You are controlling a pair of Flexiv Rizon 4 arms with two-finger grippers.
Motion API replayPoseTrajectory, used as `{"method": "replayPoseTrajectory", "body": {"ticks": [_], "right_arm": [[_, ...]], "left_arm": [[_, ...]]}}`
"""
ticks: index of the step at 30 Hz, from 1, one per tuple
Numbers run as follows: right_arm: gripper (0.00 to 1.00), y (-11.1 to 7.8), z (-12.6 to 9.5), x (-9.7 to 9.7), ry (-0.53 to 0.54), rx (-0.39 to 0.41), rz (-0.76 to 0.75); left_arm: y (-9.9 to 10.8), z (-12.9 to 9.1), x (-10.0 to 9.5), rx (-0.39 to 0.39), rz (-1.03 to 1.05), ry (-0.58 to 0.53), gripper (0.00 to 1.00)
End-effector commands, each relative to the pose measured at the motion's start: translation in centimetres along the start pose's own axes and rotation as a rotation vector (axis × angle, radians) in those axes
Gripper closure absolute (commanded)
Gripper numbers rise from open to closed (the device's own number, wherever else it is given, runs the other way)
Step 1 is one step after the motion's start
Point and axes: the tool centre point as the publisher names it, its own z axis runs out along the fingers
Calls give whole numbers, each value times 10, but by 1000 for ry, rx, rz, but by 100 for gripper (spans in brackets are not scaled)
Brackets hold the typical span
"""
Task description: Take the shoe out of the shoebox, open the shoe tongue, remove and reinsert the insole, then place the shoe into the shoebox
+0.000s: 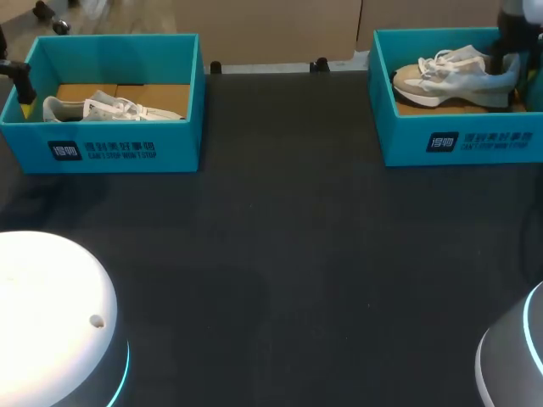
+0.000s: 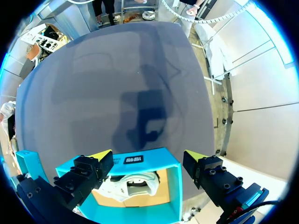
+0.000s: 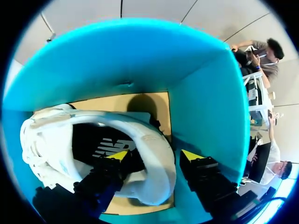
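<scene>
Closest to the head camera bulge two smooth, rounded housings, the white left arm base (image 1: 51,314) and the greyer right arm base (image 1: 513,356), both cut off at the frame. Beyond them spreads the table (image 1: 280,254), a flat, matt, dark sheet.

Under my left gripper (image 2: 147,156) stands the left shoebox (image 2: 163,156), teal card with straight walls and a brown card floor. The left shoe (image 2: 131,184), pale and soft-looking, lies inside it below the tips, partly hidden by the tool. That gripper hangs released, its yellow tips spread wide above the box and touching nothing.

My right gripper (image 3: 155,155) is down inside the right shoebox (image 3: 205,107), the same teal card, with an inner corner just ahead of it. The right shoe (image 3: 154,144), white and grey with a padded collar and laces, rests on the brown floor there. The gripper sits astride its heel collar, and whether it clamps the collar or merely straddles it I cannot tell. The dark insole (image 3: 93,140) shows ahead of the gripper, its rear part covered by the tool.
</scene>
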Motion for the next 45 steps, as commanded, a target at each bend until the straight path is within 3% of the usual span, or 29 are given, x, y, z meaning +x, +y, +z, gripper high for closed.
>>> {"method": "replayPoseTrajectory", "body": {"ticks": [1,8,14,19,20,21,35,45], "right_arm": [[26,10,10,1,13,20,-1],[20,9,17,2,30,36,2],[31,7,20,6,51,43,0],[63,7,22,7,63,47,5],[87,6,22,7,63,47,6],[100,6,22,8,62,46,8],[100,4,-11,2,25,-8,39],[100,7,-61,-21,-41,-71,100]], "left_arm": [[-2,0,0,-3,0,3,0],[-2,0,0,-3,0,3,0],[-2,0,0,-3,0,3,0],[-2,0,0,-3,0,3,0],[-2,0,0,-3,0,3,0],[-2,0,0,-3,0,3,0],[-2,0,0,-3,0,3,0],[-2,0,0,-3,0,3,0]]}}
